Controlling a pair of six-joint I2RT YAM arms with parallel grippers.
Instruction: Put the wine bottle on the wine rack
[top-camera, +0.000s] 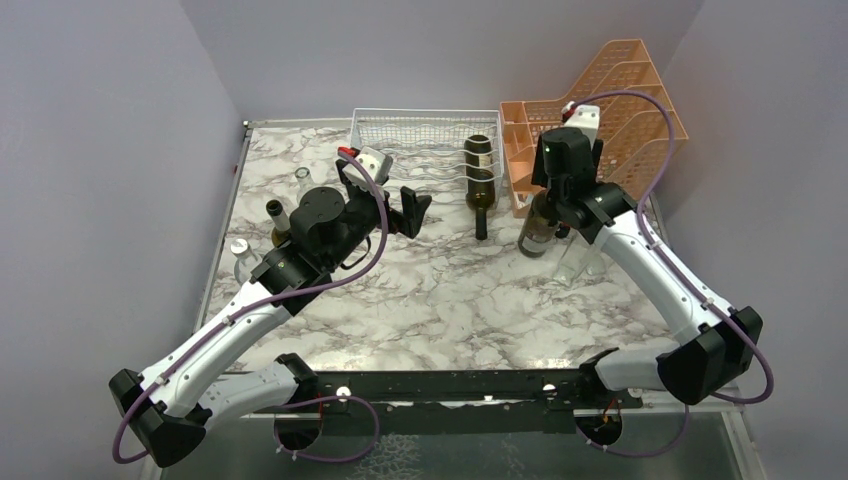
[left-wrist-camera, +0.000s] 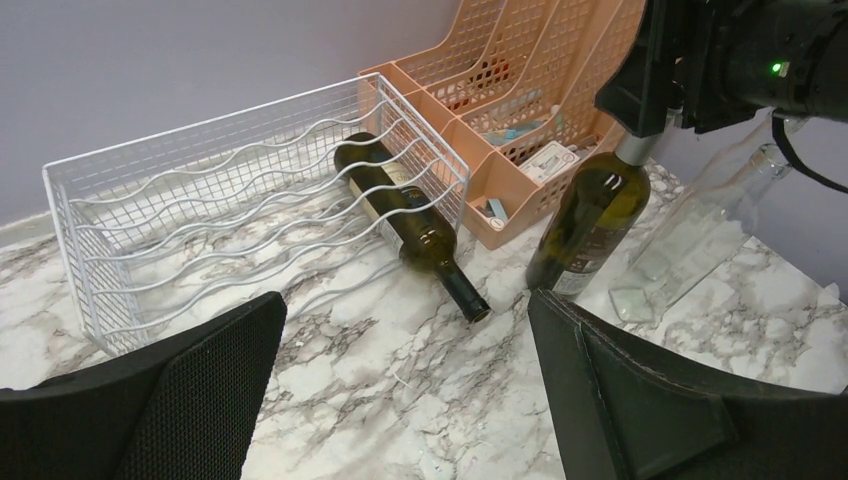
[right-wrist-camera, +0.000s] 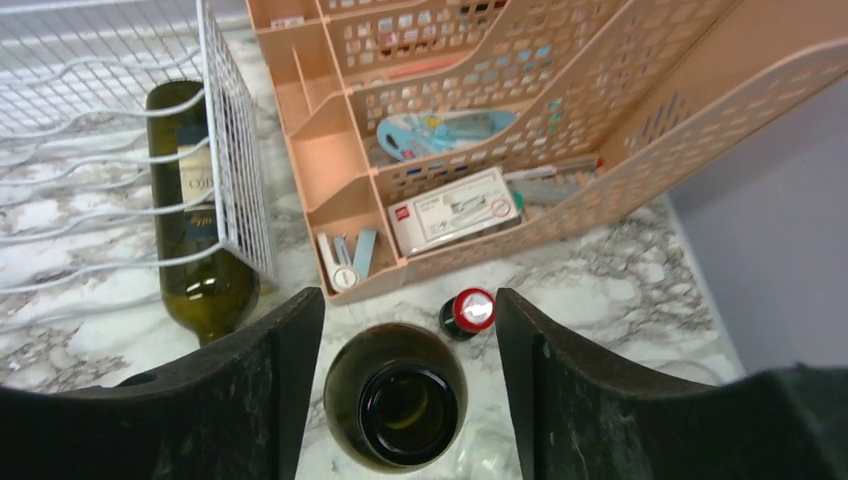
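The white wire wine rack (top-camera: 415, 140) stands at the back centre. One dark wine bottle (top-camera: 480, 178) lies in its right cradle with the neck pointing out toward me; it also shows in the left wrist view (left-wrist-camera: 405, 220). A second green wine bottle (top-camera: 538, 228) stands on the table right of the rack. My right gripper (top-camera: 556, 195) is open over it, one finger on each side of its neck, with gaps either side of the bottle mouth (right-wrist-camera: 405, 412). My left gripper (top-camera: 395, 200) is open and empty in front of the rack (left-wrist-camera: 200, 200).
An orange perforated file tray (top-camera: 620, 100) with small items stands right of the rack. A clear glass bottle (top-camera: 580, 258) stands beside the green one, and a red-capped stopper (right-wrist-camera: 468, 312) lies near it. Bottles stand at the left.
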